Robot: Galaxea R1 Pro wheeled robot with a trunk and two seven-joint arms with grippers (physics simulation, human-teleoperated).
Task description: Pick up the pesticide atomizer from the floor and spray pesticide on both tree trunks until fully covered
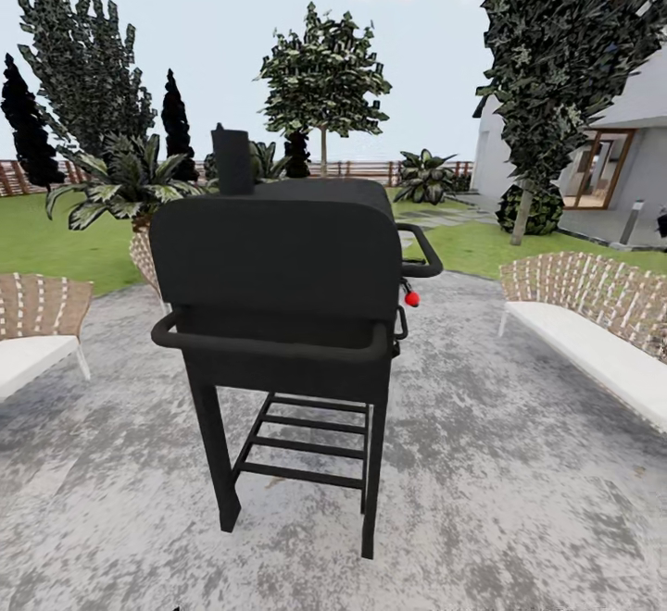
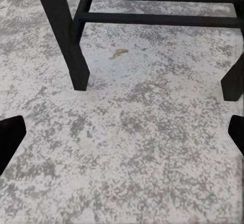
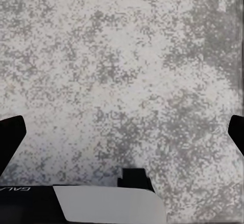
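I stand on grey mottled stone paving (image 1: 519,500), not on the grass. Beyond it lies the green lawn (image 1: 56,241) of the garden, with a round-crowned leafy tree (image 1: 323,74) far off near the fence. A small dark stem with a red tip (image 1: 411,297) shows by the grill's right side; I cannot tell whether it is the pesticide atomizer. My left gripper (image 2: 122,137) is open over bare paving near the grill's legs. My right gripper (image 3: 122,137) is also open above paving, holding nothing.
A black grill (image 1: 278,268) on legs stands straight ahead, close. Woven benches with white cushions flank it at left (image 1: 37,333) and right (image 1: 593,324). Behind are broad-leaved plants (image 1: 130,180), dark tall trees (image 1: 556,74), the slat fence (image 1: 371,168) and a white house (image 1: 630,157).
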